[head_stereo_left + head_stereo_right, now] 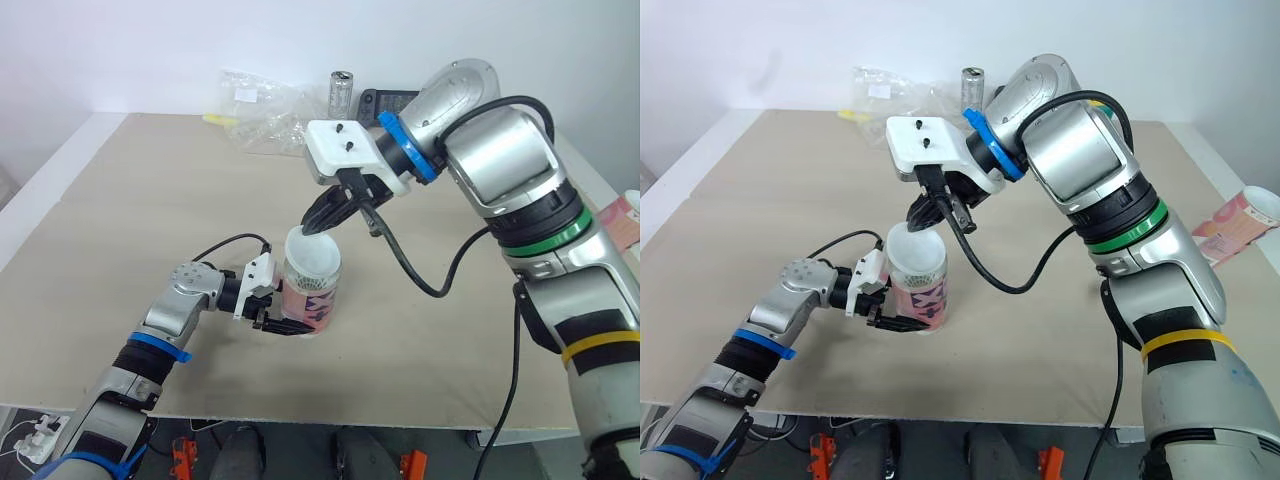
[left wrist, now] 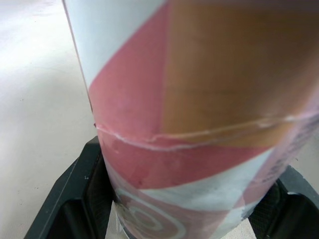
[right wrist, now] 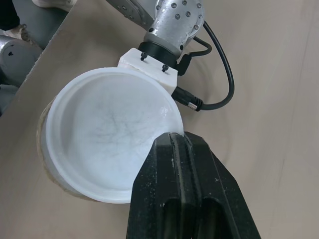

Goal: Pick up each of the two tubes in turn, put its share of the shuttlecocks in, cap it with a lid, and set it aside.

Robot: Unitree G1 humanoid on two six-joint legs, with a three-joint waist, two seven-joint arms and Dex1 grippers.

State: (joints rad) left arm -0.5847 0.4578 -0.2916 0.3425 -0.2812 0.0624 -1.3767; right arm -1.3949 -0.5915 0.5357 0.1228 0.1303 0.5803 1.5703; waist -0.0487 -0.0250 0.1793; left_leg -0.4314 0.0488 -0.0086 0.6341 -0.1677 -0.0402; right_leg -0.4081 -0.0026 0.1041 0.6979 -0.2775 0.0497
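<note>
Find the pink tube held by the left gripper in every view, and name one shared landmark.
Left eye view: tube lower centre, white lid on top.
Right eye view: tube left of centre.
Left wrist view: its pink wall, close up.
Right wrist view: its rim under the lid.
Landmark: left gripper clamping its base.

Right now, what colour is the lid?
Translucent white lid on the tube, best in right wrist view.

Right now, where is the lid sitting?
The white lid sits on top of the upright tube that the left gripper holds near the front of the table, left of centre, with the right gripper at its rim.
</note>
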